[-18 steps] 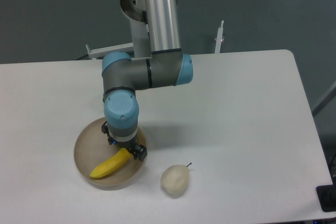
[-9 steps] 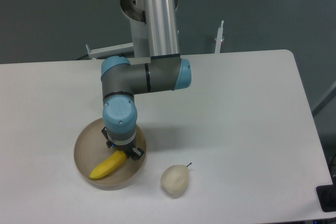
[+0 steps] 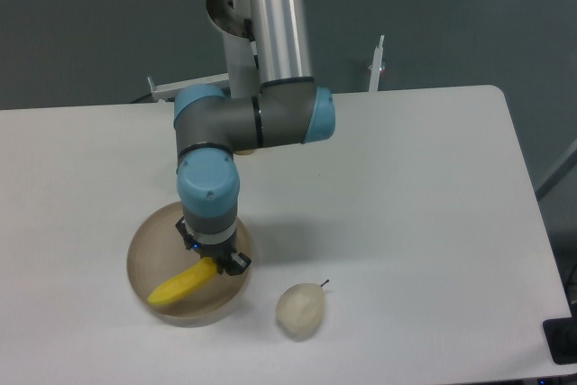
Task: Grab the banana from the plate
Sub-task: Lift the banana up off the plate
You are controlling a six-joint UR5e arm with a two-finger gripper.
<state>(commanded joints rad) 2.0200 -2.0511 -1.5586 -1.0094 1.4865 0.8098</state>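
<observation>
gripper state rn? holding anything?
Gripper: closed on the right end of the banana, which hangs tilted over the plate.

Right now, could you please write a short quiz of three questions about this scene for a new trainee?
1. True or false: the gripper is closed on one end of the banana.
2. What lies on the table to the right of the plate?
A) a pear
B) an apple
C) a cup
3. Fill in: the banana's free end points toward the plate's ____ side in the image.

Key:
1. True.
2. A, the pale pear with a stem.
3. Left.
</observation>
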